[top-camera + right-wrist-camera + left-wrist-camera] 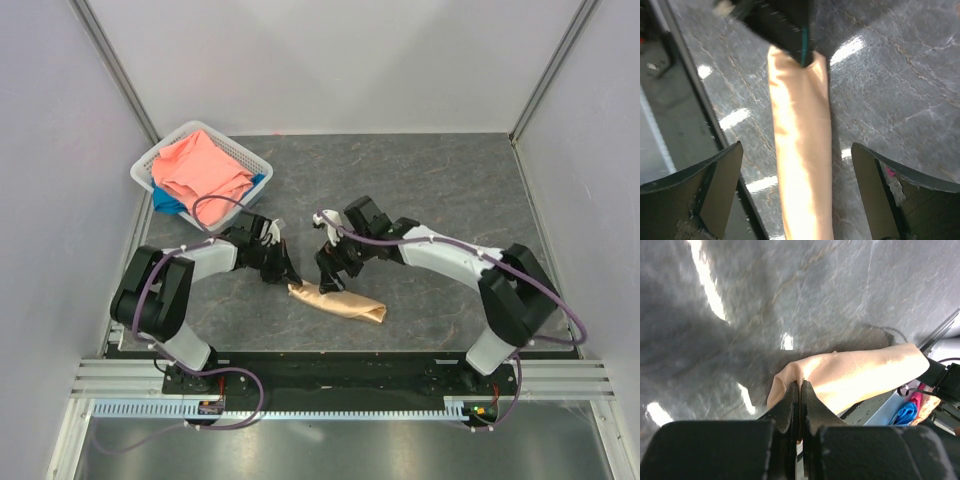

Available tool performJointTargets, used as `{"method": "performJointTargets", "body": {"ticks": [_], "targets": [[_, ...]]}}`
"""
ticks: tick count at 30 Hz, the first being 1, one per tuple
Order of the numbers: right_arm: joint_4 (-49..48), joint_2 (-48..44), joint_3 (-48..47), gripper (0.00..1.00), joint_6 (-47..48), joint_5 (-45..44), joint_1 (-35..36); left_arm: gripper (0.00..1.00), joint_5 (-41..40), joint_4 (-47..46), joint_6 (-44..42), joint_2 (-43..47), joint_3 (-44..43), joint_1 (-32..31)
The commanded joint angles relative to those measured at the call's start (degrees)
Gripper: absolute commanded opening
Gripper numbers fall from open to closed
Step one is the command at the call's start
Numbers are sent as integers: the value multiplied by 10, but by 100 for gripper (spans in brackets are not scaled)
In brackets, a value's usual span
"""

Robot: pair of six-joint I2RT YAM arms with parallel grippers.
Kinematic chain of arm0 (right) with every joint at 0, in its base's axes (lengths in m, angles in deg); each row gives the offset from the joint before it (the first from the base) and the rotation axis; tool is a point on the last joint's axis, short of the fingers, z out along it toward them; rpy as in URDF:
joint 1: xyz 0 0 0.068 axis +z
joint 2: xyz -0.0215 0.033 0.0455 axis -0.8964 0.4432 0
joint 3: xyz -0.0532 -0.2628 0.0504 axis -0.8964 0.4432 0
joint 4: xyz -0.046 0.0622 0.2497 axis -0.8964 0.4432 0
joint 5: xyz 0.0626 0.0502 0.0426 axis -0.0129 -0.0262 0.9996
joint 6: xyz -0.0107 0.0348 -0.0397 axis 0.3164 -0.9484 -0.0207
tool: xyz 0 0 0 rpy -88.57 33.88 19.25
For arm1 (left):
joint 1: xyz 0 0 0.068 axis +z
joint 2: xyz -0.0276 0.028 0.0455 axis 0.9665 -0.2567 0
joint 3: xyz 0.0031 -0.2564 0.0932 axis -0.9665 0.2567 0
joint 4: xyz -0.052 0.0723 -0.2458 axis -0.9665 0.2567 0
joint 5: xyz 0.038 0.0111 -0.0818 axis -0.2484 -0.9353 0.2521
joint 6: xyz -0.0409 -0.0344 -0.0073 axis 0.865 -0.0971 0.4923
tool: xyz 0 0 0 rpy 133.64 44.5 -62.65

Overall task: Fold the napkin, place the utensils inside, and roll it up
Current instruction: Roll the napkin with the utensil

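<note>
The peach-gold napkin (338, 303) lies rolled into a long tube on the dark table near the front edge. My left gripper (291, 279) is shut on the napkin's left end; in the left wrist view the closed fingertips (800, 386) pinch a fold of the cloth (855, 372). My right gripper (332, 279) hangs open just above the roll, its fingers (722, 172) spread on either side of the napkin (802, 150) without touching it. The fork is hidden from every view.
A white basket (232, 148) at the back left holds a coral-pink cloth (200, 168) over a blue cloth (170, 203). Grey walls close in the table on three sides. The arm bases and a black rail run along the front edge.
</note>
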Motion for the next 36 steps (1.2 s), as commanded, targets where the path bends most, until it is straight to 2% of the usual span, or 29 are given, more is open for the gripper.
{"method": "performJointTargets", "body": {"ticks": [1, 7, 14, 20, 25, 27, 30, 31, 32, 34, 36], "targets": [[-8, -59, 55, 98, 51, -184, 82, 2, 12, 48, -40, -37, -51, 1], [-53, -84, 100, 98, 49, -294, 150, 2, 25, 79, -55, -71, -99, 2], [-60, -43, 102, 98, 57, -324, 189, 2, 26, 94, -62, -83, -117, 2], [-59, -5, 98, 95, 52, -367, 195, 2, 29, 98, -67, -87, -117, 2], [-39, 18, 84, 84, 34, -398, 195, 2, 30, 98, -68, -91, -120, 2], [-26, 31, 79, 72, 20, -410, 195, 2, 30, 99, -68, -91, -122, 2], [-15, 45, 71, 58, 4, -416, 193, 17, 30, 99, -64, -86, -131, 3], [-11, 46, 70, 55, -11, -415, 191, 32, 30, 99, -61, -80, -138, 4], [-5, 53, 68, 52, -14, -416, 188, 41, 30, 99, -60, -76, -142, 8], [4, 60, 64, 50, -50, -415, 176, 57, 27, 100, -55, -65, -150, 19], [15, 67, 63, 46, -70, -414, 158, 67, 25, 100, -53, -48, -154, 30]]}}
